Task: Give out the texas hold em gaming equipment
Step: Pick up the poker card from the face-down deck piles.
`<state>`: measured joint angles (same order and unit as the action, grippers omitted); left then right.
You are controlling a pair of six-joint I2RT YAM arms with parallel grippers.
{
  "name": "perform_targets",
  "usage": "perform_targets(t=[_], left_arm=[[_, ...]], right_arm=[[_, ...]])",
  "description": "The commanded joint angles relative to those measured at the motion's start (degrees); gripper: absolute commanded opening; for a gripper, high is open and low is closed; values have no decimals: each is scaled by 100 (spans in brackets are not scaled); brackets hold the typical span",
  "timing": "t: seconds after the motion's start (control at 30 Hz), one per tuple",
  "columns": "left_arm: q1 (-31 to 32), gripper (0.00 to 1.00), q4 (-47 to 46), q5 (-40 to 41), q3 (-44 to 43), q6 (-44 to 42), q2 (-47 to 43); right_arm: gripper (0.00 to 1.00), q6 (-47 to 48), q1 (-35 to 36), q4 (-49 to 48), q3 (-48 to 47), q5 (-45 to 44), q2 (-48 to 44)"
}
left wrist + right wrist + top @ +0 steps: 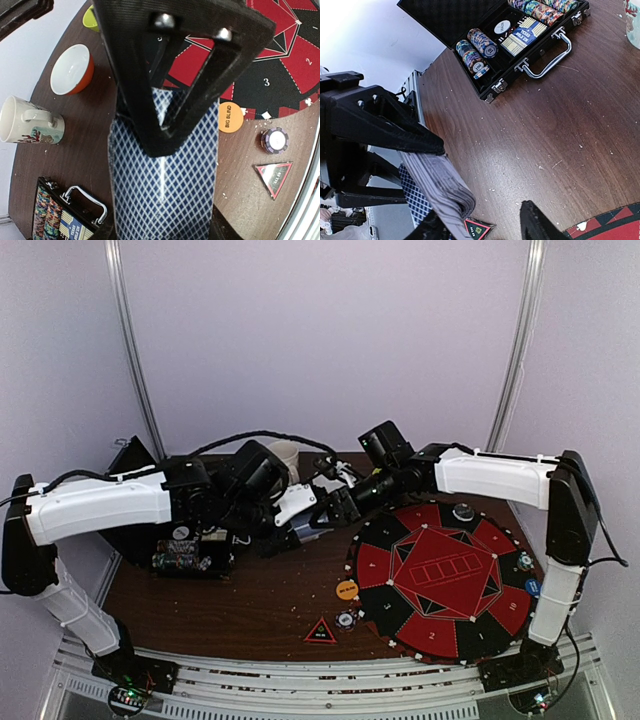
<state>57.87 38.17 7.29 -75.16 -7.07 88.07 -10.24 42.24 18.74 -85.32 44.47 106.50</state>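
My left gripper (298, 514) (166, 231) is shut on a deck of blue diamond-backed playing cards (165, 192), held above the table left of the mat. My right gripper (336, 506) (480, 226) is open at the deck's top; the deck's edge (440, 185) lies against one of its fingers. Its black finger frame (180, 60) covers the deck's upper half in the left wrist view. An orange BIG BLIND disc (230, 116) (347, 590), a purple chip stack (275, 140) and a black red-edged triangular marker (274, 176) (320, 631) (479, 229) lie near the front edge.
A round red-and-black poker mat (440, 580) covers the right side, with small discs at its rim (463, 511) (532, 587). An open black chip case (520, 35) (185, 555) stands left. A cream mug (30, 121), an orange bowl (71, 68) and a green bowl (90, 20) stand at the back.
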Motion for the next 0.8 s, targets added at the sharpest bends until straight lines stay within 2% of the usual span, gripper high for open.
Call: perform_targets(t=[0.0, 0.27, 0.43, 0.57, 0.77], left_arm=[[32, 45, -249, 79, 39, -67, -139], [32, 45, -249, 119, 95, -39, -142], [32, 45, -249, 141, 114, -37, -133], [32, 45, -249, 152, 150, -40, -135], [32, 45, -249, 223, 213, -40, -140]], right_arm=[[45, 246, -40, 598, -169, -377, -145], [35, 356, -40, 901, -277, -428, -203], [21, 494, -45, 1214, -412, -482, -208], [0, 592, -57, 1428, -504, -500, -235], [0, 695, -242, 1723, -634, -366, -319]])
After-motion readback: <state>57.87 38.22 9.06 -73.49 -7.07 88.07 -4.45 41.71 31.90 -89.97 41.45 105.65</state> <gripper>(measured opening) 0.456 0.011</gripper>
